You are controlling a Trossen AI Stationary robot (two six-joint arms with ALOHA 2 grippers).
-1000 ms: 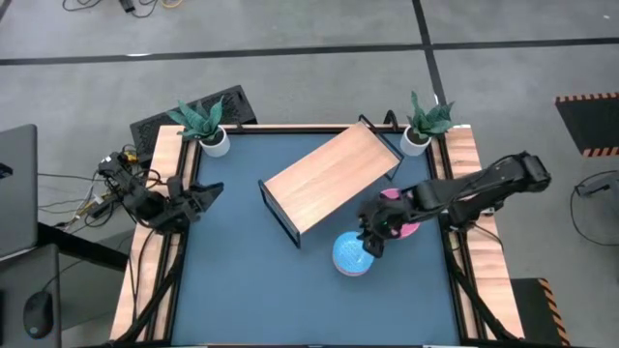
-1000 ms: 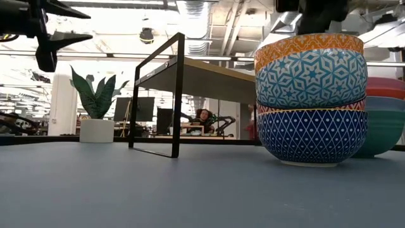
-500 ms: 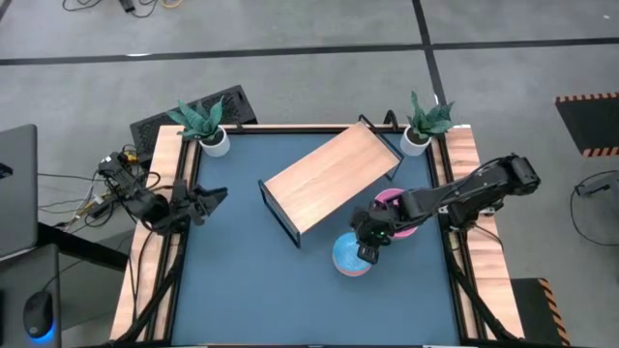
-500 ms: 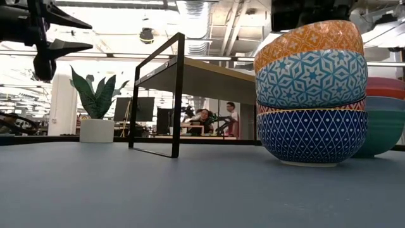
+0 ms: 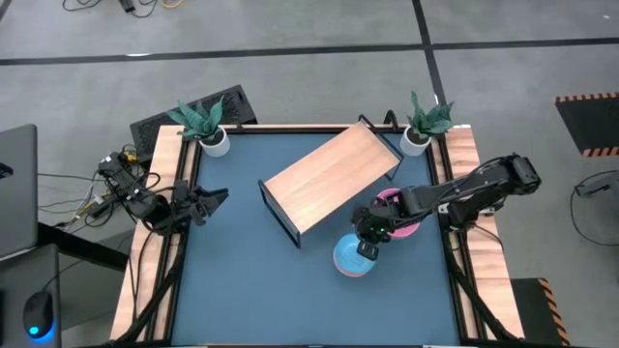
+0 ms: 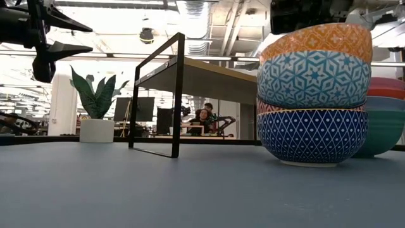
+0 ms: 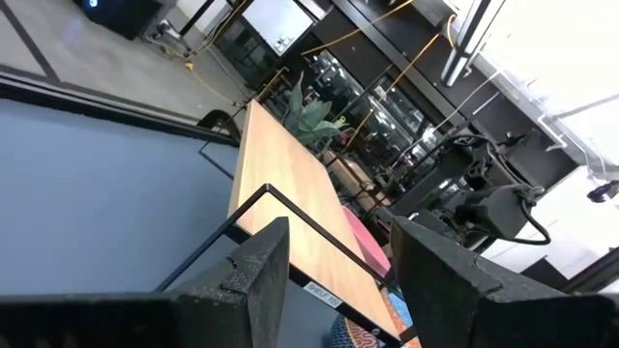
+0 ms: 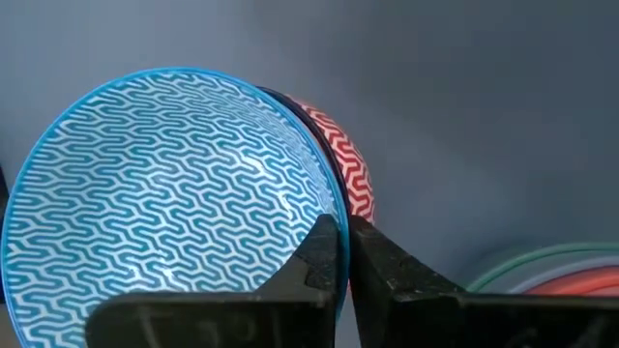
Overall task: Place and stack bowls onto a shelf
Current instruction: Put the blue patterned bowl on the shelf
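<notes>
Two small patterned bowls are stacked near the table's right front. The top one is light blue with an orange outer band (image 6: 313, 66). It sits tilted in the dark blue-white bowl (image 6: 312, 136), which rests on the table. My right gripper (image 5: 366, 244) is over the stack (image 5: 348, 257) and shut on the top bowl (image 8: 164, 184). A pink bowl nested in a teal one (image 5: 397, 211) stands just behind. The light-wood shelf (image 5: 329, 176) stands slantwise at mid-table on its black frame. My left gripper (image 5: 215, 197) is open and empty above the table's left edge. My right gripper pinches the light blue bowl's rim (image 8: 327, 208), one finger (image 8: 314, 266) inside the bowl and one (image 8: 387, 275) outside. The fingers come from above, slanting in from the table's right. The bowl is tilted, its underside still in the lower bowl.
Two small white plant pots stand at the far corners, one on the left (image 5: 215, 140) and one on the right (image 5: 416, 138). Wooden rails (image 5: 160, 213) line the left and right sides. Bare blue tabletop (image 5: 242, 280) lies left of and in front of the shelf.
My right gripper has gone down a little, onto the stack. The top light blue bowl, level a second ago, has tipped in the lower bowl, which has stayed in place.
</notes>
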